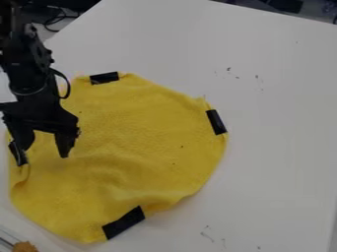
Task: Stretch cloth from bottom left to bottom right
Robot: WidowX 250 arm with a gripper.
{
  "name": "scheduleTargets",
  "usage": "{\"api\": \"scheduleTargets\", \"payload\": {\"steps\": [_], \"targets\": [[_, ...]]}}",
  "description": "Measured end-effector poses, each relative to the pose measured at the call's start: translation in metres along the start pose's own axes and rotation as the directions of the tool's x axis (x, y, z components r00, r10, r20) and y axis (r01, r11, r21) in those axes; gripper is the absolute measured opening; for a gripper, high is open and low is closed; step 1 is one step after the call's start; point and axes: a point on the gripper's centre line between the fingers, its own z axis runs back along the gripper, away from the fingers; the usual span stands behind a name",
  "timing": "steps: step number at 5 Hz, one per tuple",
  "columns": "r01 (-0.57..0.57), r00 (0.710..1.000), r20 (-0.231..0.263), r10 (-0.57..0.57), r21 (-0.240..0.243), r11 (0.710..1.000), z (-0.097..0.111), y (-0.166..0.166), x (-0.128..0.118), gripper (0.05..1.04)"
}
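Across the left half of the white surface [283,98]: one yellow cloth [135,142], laid out broadly flat, outline roughly rounded. Progress: partial, by judgement. The main spread is present; the near right side slants inward rather than running out to a full corner, so the stretch from near left to near right looks unfinished. Outstanding: a pull of the near edge toward the right, and a smoothing of the left margin, where a fold [21,181] stands gathered. Condition of the cloth: soft, towel-like nap; shallow ripples in the near portion; a puckered edge beside the near strip; a small peak at the far right rim. Fittings, four dark strips at the margin: a far strip [104,78], nearly level; a right strip [216,122], steeply slanted; a near strip [123,222], diagonal; a left strip [17,153], close by the claw [45,148]. Claw: released, its two fingers well parted with yellow between them, nothing grasped; situated over the left part of the cloth, contact uncertain. Arm [27,74], black: entering at upper left. Also at the near left corner: a small orange-brown item [25,246], cut off by the edge, identity undetermined.
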Motion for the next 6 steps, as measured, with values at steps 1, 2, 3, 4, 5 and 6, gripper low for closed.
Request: {"api": "scheduleTargets", "payload": {"steps": [1,2,3,4,5,6], "targets": [[0.027,0.999,0.033,-0.029,0.037,0.999,0.027,-0.007,0.015,0.999],[0.045,0.999,0.014,-0.046,0.031,0.998,0.034,-0.025,0.017,0.999],[0.088,0.996,0.002,-0.088,-0.023,0.996,0.020,-0.044,0.035,0.999],[0.150,0.988,-0.022,-0.152,-0.055,0.987,-0.002,-0.049,0.058,0.999],[0.199,0.979,-0.025,-0.200,-0.058,0.978,-0.020,-0.049,0.078,0.999],[0.208,0.978,0.003,-0.208,-0.050,0.977,-0.023,-0.040,0.100,1.000]]}}
